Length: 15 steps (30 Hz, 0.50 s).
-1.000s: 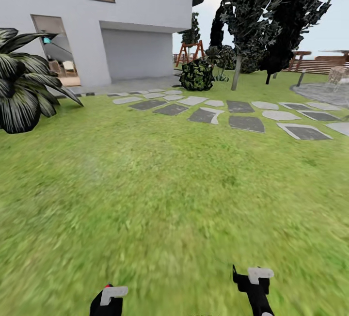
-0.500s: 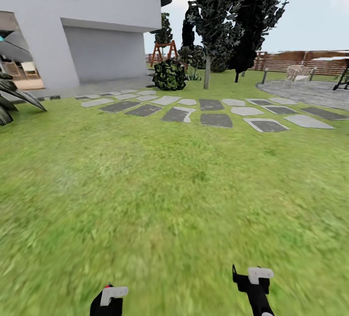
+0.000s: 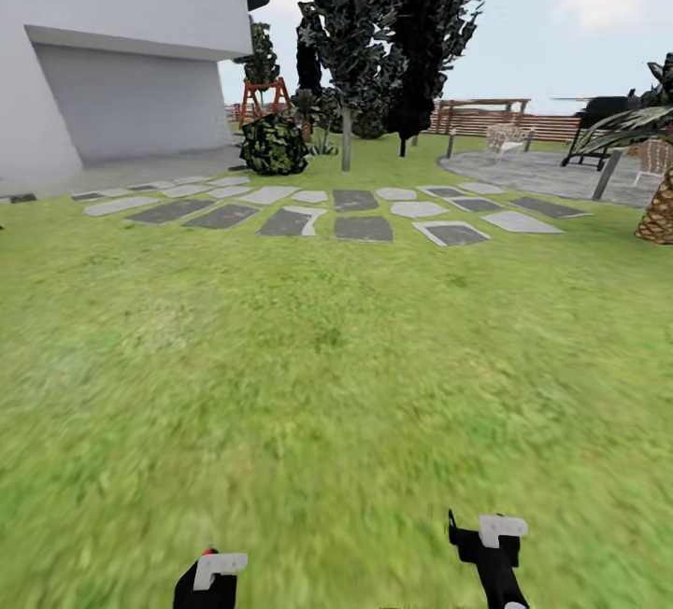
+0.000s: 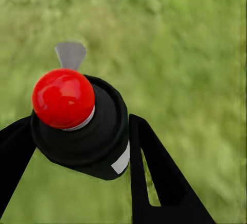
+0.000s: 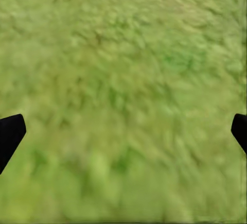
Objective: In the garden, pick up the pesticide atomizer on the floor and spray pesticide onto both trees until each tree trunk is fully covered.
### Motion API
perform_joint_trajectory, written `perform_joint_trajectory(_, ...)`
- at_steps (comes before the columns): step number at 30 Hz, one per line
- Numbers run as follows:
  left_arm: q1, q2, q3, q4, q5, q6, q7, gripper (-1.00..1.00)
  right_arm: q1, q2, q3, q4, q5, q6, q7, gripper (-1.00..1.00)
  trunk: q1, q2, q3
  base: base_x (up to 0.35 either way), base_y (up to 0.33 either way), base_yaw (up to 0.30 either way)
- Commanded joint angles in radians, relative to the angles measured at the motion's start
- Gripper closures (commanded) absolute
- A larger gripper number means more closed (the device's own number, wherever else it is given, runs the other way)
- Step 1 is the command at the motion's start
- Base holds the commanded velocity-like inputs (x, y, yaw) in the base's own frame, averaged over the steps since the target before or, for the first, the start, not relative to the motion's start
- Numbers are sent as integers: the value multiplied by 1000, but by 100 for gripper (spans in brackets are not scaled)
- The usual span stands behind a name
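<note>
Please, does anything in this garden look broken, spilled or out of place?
Nothing stands out. The stepping stones lie flat in the grass, and the pesticide atomizer sits gripped in the left hand, nothing spilled.

The pesticide atomizer (image 4: 82, 126), a small black bottle with a white label, a round red cap and a grey nozzle, is gripped upright between the two fingers of the left tool (image 4: 80, 122), low over the grass. The garden lawn (image 3: 327, 357) is spread green under and ahead of that tool, bounded far off by a brown slatted fence (image 3: 551, 128). Two trees (image 3: 350, 11) with dark ragged crowns are seen far ahead of the tool beyond the lawn, one pale trunk (image 3: 346, 137) standing straight.
</note>
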Motion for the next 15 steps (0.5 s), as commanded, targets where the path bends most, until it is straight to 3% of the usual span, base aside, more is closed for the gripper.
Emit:
perform_joint_trajectory(1, 0, 0, 0, 0, 0, 0, 0, 100, 0, 0, 0, 0, 0, 0, 0, -100, 0, 0, 0, 0, -272, -296)
perform_joint_trajectory(15, 0, 0, 0, 0, 0, 0, 0, 100, 0, 0, 0, 0, 0, 0, 0, -100, 0, 0, 0, 0, -273, -296)
